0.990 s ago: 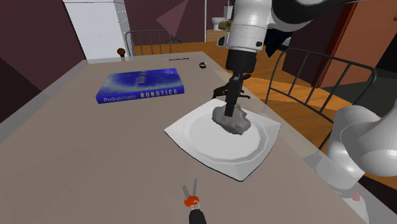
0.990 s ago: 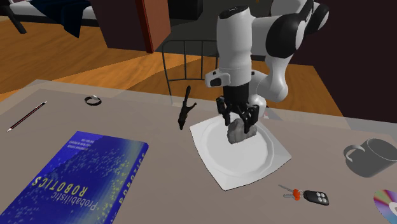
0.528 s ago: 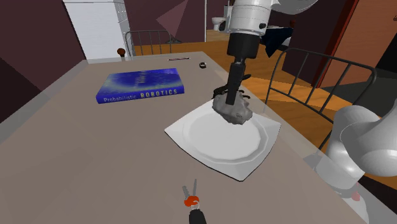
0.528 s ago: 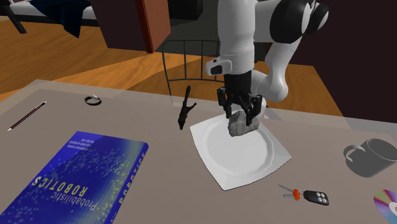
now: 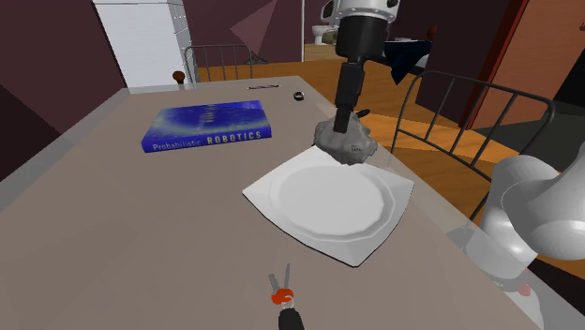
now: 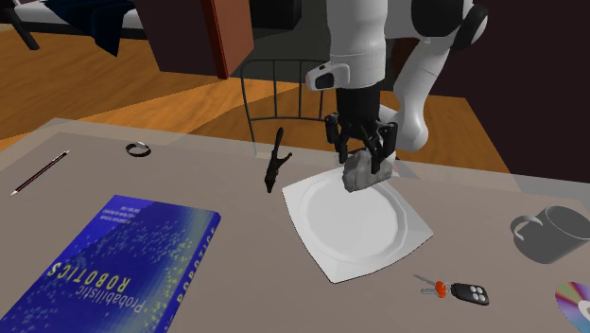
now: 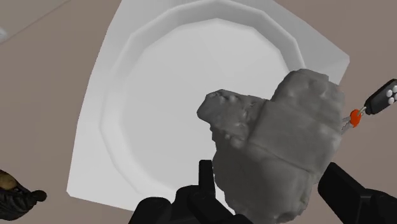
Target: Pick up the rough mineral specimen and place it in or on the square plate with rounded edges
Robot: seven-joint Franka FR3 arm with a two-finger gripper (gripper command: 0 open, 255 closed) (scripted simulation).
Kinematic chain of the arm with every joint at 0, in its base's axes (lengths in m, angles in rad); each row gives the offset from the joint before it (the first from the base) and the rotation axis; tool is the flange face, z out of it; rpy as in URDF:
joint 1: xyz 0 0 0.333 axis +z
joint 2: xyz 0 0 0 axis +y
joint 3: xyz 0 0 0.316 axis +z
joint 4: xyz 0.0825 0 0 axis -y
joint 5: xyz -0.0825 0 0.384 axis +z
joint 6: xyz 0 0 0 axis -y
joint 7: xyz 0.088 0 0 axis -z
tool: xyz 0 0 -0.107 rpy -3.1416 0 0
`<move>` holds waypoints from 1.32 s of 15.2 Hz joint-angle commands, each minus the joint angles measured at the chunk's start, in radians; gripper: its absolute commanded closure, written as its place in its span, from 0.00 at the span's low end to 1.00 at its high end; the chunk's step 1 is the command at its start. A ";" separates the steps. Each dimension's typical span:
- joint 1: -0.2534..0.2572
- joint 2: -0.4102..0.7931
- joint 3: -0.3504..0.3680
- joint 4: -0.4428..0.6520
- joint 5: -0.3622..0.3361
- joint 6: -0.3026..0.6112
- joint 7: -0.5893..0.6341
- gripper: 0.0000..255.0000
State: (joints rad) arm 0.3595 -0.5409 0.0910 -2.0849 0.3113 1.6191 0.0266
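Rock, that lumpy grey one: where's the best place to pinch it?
Pinch the rock across its middle from straight above, probably. It is lumpy with no handle, so two opposite flanks are the likeliest hold. The gripper does just that: its fingers clasp either side, over the plate.

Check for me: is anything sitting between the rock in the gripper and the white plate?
Nothing visible does. The gripper holds the grey rock above the edge of the white plate; the keys and the black clip lie beside it, not on it.
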 commanded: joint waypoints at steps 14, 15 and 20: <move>0.007 -0.027 0.024 -0.179 0.019 0.151 -0.025 1.00; 0.007 -0.029 0.025 -0.193 0.021 0.164 -0.028 1.00; 0.007 -0.030 0.026 -0.213 0.023 0.182 -0.033 1.00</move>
State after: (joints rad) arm 0.3669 -0.5711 0.1172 -2.2972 0.3343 1.8001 -0.0059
